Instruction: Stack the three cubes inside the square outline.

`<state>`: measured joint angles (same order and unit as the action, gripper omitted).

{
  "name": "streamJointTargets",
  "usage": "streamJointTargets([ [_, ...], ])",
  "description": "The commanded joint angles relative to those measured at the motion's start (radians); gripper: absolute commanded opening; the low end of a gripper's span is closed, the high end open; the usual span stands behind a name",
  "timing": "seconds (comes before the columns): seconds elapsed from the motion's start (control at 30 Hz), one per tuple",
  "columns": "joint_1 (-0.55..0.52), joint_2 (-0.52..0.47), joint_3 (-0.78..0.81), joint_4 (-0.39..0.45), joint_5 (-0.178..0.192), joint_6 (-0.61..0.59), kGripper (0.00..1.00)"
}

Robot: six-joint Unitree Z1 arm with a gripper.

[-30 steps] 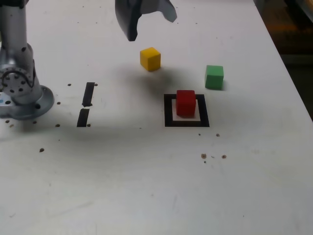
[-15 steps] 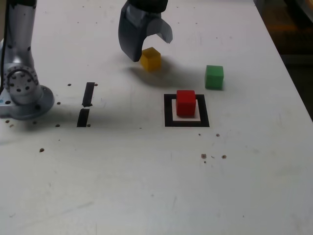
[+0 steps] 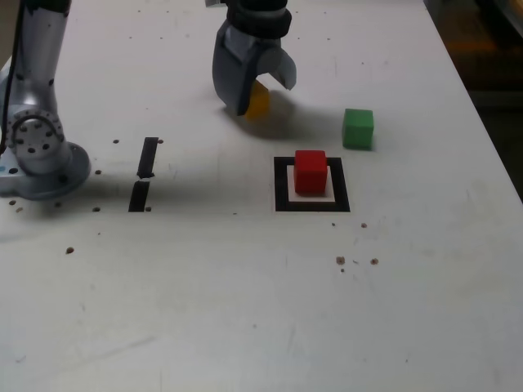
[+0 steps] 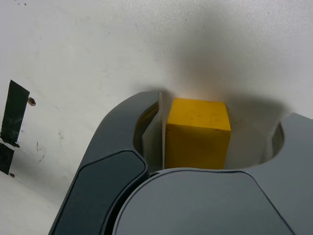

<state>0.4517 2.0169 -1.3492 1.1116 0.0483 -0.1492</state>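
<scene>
Wrist view: the tool straddles the yellow cube, one jaw against its side, the other clear of it — parted, not clamped. Beyond the yellow cube, toward the exterior view's right, the red cube sits inside the square outline; green cube just past it on the table.

The claw hides most of the yellow cube, seemingly.

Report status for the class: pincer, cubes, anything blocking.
Pincer down around yellow cube, grip unconfirmed. Red cube inside square outline; green cube beside it. Nothing in the way.
</scene>
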Motion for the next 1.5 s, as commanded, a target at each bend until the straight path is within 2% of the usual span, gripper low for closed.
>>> streamJointTargets([
  [0.0, 0.002, 0.002, 0.001, -0.004, 0.000, -0.002, 0.40],
  [0.13, 0.002, 0.001, 0.003, -0.020, 0.003, -0.003, 0.25],
  [0.2, 0.002, 0.000, 0.004, -0.025, 0.002, -0.003, 0.21],
  [0.47, 0.002, -0.023, 0.003, -0.014, 0.003, 0.001, 0.14],
  [0.63, -0.020, -0.086, -0.027, 0.063, 0.022, 0.066, 0.13],
  [0.7, -0.064, -0.120, -0.079, 0.128, 0.035, 0.108, 0.14],
  [0.8, -0.199, -0.156, -0.215, 0.274, 0.053, 0.145, 0.13],
  [0.87, -0.299, -0.157, -0.296, 0.346, 0.053, 0.145, 0.13],
  [0.93, -0.402, -0.145, -0.363, 0.386, 0.043, 0.137, 0.13],
  [1.07, -0.580, -0.100, -0.443, 0.398, 0.029, 0.102, 0.13],
  [1.17, -0.665, -0.054, -0.463, 0.394, 0.029, 0.071, 0.14],
  [1.33, -0.723, 0.002, -0.455, 0.370, 0.020, 0.035, 0.14],
  [1.47, -0.731, 0.009, -0.418, 0.349, 0.022, 0.021, 0.14],
])
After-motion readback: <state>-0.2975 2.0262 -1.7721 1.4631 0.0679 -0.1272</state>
